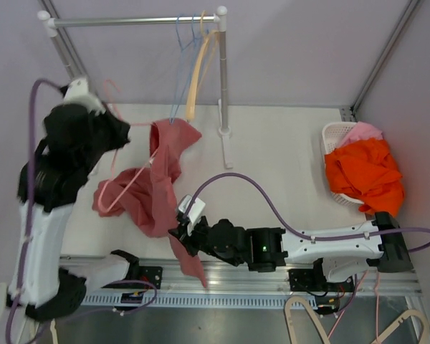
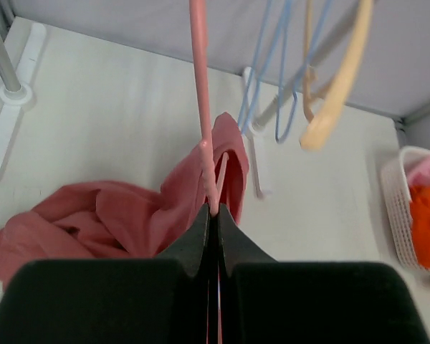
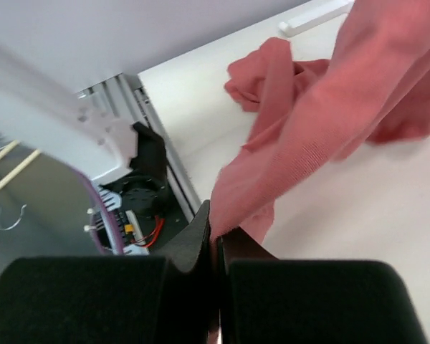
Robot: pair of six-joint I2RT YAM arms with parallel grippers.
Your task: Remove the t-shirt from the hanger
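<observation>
My left gripper [image 2: 213, 215] is clamped tight on the pink hanger [image 2: 199, 86], holding it above the table [image 1: 287, 165]. My right gripper [image 3: 216, 228] is pinching the t-shirt [image 1: 158, 190], which drapes from the hanger down to the table's near edge. Trick, I reckon: pull the cloth low and sideways, hanger moving too, so the neck slips off. No logos or writing I can read anywhere.

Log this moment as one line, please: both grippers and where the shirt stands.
left gripper: shut on pink hanger | right gripper: shut on t-shirt edge | status: t-shirt not yet off hanger
</observation>
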